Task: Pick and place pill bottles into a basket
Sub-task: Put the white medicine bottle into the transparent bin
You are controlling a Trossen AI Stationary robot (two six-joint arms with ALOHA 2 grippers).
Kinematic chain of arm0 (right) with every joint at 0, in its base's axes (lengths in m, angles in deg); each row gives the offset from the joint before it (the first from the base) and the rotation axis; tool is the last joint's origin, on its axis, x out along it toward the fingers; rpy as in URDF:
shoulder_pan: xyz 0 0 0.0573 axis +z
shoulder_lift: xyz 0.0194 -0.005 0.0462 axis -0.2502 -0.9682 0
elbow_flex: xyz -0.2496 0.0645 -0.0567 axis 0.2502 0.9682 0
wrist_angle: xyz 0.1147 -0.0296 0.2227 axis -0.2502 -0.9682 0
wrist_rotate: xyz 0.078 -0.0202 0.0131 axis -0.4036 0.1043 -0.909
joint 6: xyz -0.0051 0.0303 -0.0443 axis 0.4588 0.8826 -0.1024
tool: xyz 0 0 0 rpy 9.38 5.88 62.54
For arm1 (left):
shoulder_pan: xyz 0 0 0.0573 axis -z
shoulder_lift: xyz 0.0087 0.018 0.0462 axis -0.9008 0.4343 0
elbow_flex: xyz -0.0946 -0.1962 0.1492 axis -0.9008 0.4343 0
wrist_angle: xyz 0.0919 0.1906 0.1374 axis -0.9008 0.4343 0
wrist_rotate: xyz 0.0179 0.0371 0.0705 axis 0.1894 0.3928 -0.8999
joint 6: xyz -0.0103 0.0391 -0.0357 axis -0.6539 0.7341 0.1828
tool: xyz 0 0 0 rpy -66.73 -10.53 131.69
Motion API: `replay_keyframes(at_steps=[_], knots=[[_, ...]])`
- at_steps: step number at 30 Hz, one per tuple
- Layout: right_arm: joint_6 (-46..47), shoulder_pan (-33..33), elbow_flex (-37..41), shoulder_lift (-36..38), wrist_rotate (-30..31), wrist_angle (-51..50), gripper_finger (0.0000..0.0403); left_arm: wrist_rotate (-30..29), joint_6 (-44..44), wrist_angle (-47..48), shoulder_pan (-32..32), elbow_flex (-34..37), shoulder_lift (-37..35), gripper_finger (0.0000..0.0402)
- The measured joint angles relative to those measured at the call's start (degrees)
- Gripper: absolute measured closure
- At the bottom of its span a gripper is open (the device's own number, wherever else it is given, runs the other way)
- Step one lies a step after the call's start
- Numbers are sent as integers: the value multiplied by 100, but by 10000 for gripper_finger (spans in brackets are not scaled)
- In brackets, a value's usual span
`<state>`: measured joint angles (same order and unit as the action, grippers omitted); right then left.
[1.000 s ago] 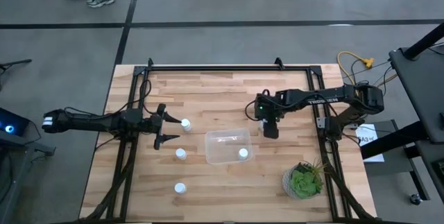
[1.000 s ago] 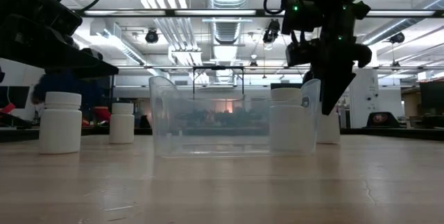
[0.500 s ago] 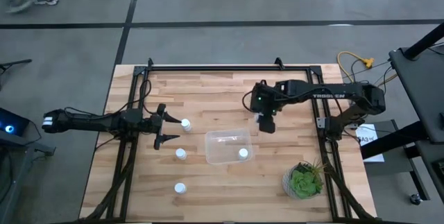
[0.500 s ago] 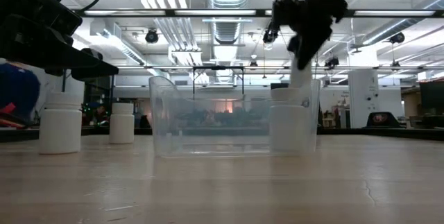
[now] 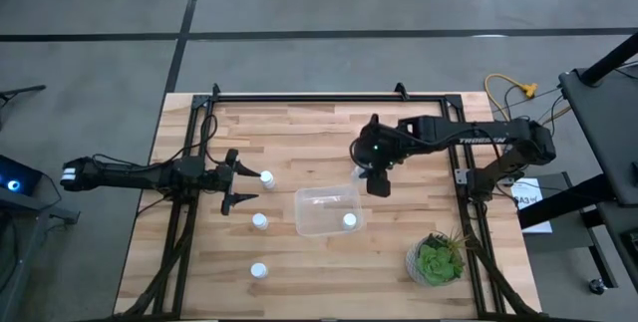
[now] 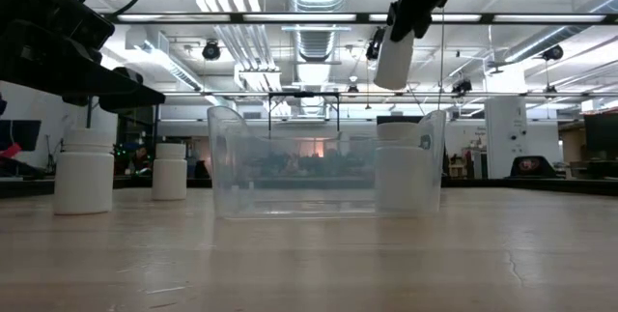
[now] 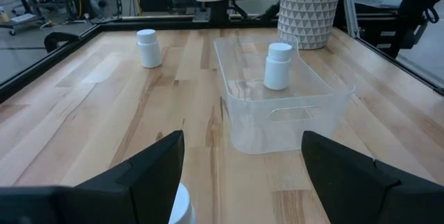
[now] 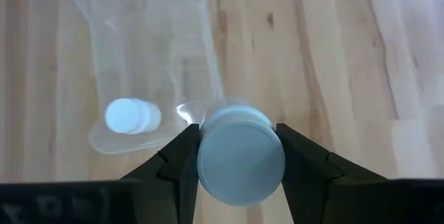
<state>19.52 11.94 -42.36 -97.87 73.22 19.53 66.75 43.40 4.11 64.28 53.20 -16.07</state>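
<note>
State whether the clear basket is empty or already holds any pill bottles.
Not empty: the basket holds one upright pill bottle, near one corner. A second bottle hangs above it in the right end effector.

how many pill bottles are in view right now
6: one in the basket at, one held by the right gripper at, three left of it, one standing beyond the basket. Others may be hidden.

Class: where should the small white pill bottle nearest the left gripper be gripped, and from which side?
Probably across the round body of the small white cylindrical pill bottle, below its cap, approaching level from the left gripper: it stands upright and that open gripper faces it.
</note>
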Motion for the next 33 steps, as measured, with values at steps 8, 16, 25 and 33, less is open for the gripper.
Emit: replay_keyframes(at_steps=[8,16,25,33], knots=[[310,492,-26,-246,144,-12,260,-1,0,-2,-1,-1,0,127],[372,856,-320,-829,168,-21,260,-1,0,-1,1,-1,0,127],[300,954,-473,-1359,328,38,260,-1,0,-1,1,-1,0,127],[199,958,-472,-1819,274,171,260,-1,0,-2,0,-1,0,127]])
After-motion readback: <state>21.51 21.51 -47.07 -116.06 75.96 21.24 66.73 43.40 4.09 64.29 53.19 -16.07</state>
